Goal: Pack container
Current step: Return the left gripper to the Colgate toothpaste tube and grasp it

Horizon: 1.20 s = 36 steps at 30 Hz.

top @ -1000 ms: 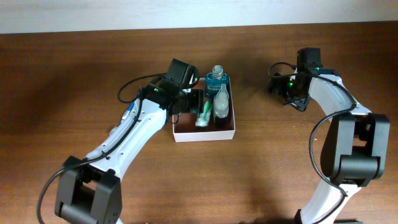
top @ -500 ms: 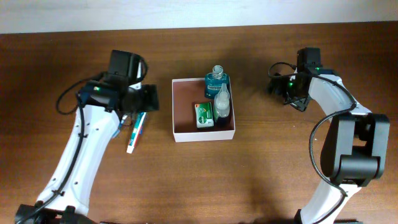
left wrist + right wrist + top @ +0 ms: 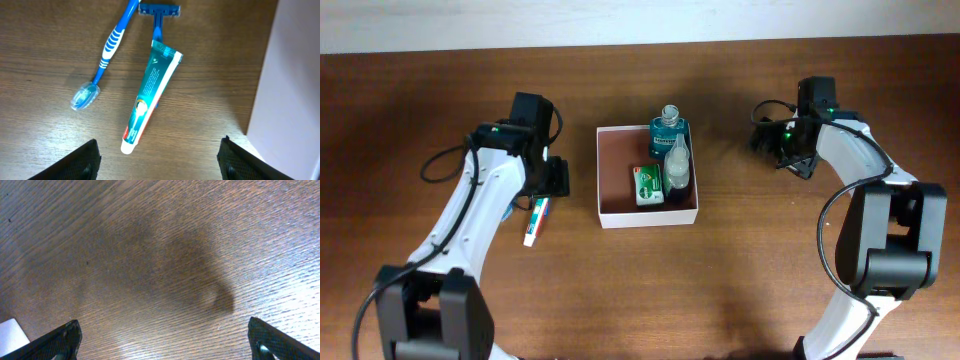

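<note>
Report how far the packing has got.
Done: the blue bottle, clear bottle and green packet sit in the container. In hand: nothing; the left hand hangs open. Left: the toothpaste, toothbrush and razor, lying on the table below it, outside the container.

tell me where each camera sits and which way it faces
Overhead: fixed above the wooden table, looking down on the left arm, right arm and square white container.
Left wrist: on the left arm, looking down at a teal toothpaste tube, blue-and-white toothbrush and blue razor; the open left end effector has its fingertips at the bottom corners.
Right wrist: looking down at bare wood; the open right end effector shows likewise.
Shared: overhead and left wrist both show the toothpaste tube.
</note>
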Each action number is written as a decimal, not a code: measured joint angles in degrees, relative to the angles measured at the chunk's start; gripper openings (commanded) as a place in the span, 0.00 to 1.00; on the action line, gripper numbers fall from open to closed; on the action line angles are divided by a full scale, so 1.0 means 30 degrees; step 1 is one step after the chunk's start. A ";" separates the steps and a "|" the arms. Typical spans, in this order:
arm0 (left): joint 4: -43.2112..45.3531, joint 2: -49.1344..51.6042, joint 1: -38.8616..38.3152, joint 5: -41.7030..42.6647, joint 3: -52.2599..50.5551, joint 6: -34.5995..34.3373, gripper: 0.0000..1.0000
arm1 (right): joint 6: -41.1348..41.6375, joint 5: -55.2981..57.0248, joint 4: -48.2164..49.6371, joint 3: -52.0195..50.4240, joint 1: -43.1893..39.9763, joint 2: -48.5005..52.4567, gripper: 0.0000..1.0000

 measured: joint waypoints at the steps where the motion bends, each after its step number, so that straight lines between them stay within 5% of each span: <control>1: 0.0000 0.0197 0.0015 -0.0051 -0.0007 0.0007 0.76 | 0.0000 0.0000 0.0000 0.0000 0.0000 0.0000 0.99; 15: 0.1005 0.1676 0.0175 -0.0189 -0.2047 0.0066 0.72 | 0.0000 0.0000 0.0000 0.0000 0.0000 0.0007 0.99; 27: 0.5603 0.1727 0.0605 -0.0189 -0.5479 0.0153 0.72 | -0.0015 0.0000 0.0000 0.0000 0.0000 0.0007 0.99; 36: 0.6666 0.1668 0.0648 0.0022 -0.6222 0.0444 0.34 | 0.0000 0.0000 0.0000 0.0000 0.0000 0.0000 0.99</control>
